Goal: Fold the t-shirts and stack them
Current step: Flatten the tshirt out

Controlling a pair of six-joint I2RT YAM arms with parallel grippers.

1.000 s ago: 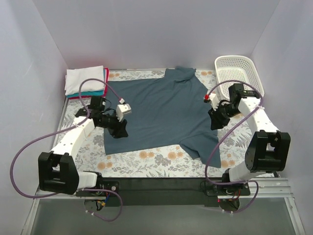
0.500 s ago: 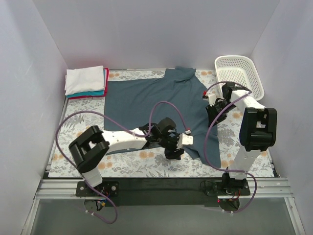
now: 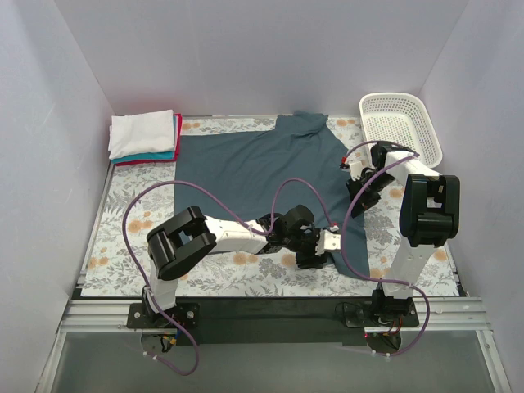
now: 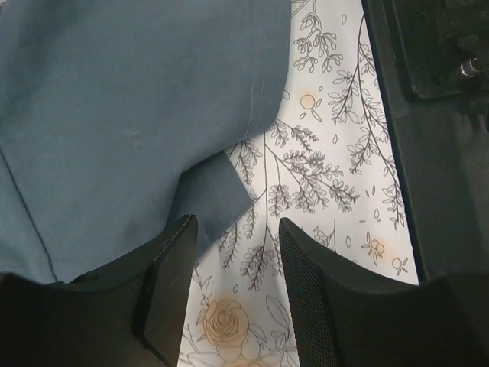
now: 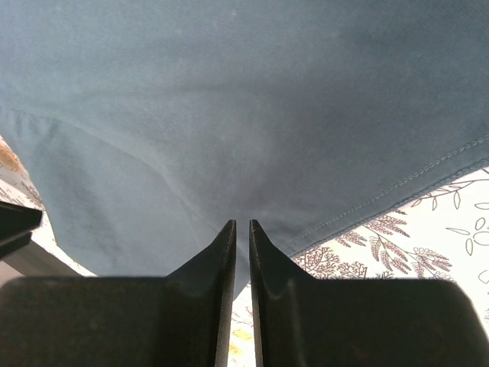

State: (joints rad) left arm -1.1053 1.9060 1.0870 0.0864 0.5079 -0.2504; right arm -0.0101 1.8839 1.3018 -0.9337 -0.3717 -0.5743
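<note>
The dark blue t-shirt [image 3: 254, 176] lies spread flat across the middle of the flowered worktop [image 3: 131, 229], collar towards the right. The left arm reaches across to the shirt's near right edge. There the left tool [image 3: 311, 257] stands moderately wide, holding nothing. A small turned-over corner of cloth lies just beyond its fingers [image 4: 172, 283].

The right tool [image 3: 359, 198] sits at the shirt's shoulder edge, drawn to a narrow slit with its tips against the blue cloth. I cannot tell whether a fold is caught in it.

At the far left corner a folded white t-shirt [image 3: 141, 133] lies on a teal one [image 3: 160, 155] and a red one [image 3: 178, 131]. A white mesh basket [image 3: 430, 123] stands at the far right.
</note>
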